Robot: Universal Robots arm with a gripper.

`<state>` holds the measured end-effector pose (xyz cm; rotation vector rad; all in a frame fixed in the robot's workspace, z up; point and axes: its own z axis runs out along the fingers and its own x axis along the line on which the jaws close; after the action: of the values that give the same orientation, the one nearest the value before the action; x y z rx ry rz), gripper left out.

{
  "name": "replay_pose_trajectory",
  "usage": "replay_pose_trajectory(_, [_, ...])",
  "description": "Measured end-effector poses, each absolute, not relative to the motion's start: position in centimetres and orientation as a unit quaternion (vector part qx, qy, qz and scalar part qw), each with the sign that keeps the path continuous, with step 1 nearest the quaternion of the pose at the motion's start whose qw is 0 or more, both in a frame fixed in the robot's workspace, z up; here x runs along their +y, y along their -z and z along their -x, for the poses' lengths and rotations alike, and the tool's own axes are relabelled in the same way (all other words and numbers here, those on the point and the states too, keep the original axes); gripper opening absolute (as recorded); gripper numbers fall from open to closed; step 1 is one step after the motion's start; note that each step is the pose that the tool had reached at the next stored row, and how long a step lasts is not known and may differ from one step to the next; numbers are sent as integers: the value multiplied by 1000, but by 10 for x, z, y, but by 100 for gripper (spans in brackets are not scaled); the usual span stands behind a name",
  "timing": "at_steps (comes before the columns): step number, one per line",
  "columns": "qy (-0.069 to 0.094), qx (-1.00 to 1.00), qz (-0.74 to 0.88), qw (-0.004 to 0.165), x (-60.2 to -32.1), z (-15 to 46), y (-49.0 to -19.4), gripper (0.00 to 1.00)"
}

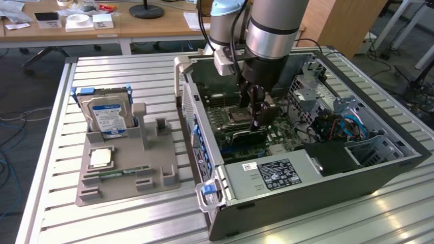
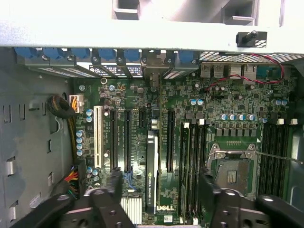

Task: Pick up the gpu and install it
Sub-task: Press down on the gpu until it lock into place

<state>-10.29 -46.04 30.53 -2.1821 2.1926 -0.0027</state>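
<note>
Hand (image 2: pixel 159 187): nearest the wrist camera; its two dark fingers (image 2: pixel 115 183) stand wide apart with nothing between them. In the exterior view it hangs inside the open case, just above the board.
Gpu (image 2: pixel 151 161): seated on edge in a slot on the motherboard, straight below the gap between the fingers, apart from both. Only its thin top edge shows, a dark strip with white lettering.
Gpu axis: its long axis runs from under the hand toward the case's rear wall with the blue clips, in line with the neighbouring slots.
Case (image 1: pixel 379 175): lies on its side on the surface, open face up. It holds the motherboard (image 2: pixel 237 102), a labelled power supply (image 1: pixel 275 174) at the near end and a drive bay with blue cables (image 1: pixel 352 124).
Tray (image 1: pixel 125 175): grey, well off to the exterior view's left of the hand. It holds a hard drive (image 1: pixel 106 113) standing upright, a memory stick (image 1: pixel 124 172) lying flat and a small square chip (image 1: pixel 100 157).
Surface (image 1: pixel 109 223): slatted metal, under case and tray.
</note>
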Motion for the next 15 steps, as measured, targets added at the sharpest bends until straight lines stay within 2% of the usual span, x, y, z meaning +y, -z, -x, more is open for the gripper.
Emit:
replay_pose_trajectory(1, [1,709,705,24,-460,103,-305,68])
replay_pose_trajectory(2, [1,709,705,24,-460,103,-305,68])
replay_pose_trajectory(4, [1,709,705,24,-460,103,-305,57])
replay_pose_trajectory(6, [1,709,705,24,-460,103,-305,57])
replay_pose_trajectory(8, [1,709,705,24,-460,103,-305,45])
replay_pose_trajectory(9, [1,709,705,24,-460,103,-305,45])
replay_pose_trajectory(13, [1,709,705,24,-460,103,-305,22])
replay_pose_trajectory(14, [1,709,705,24,-460,103,-305,22])
replay_pose_trajectory(15, [1,709,705,24,-460,103,-305,16])
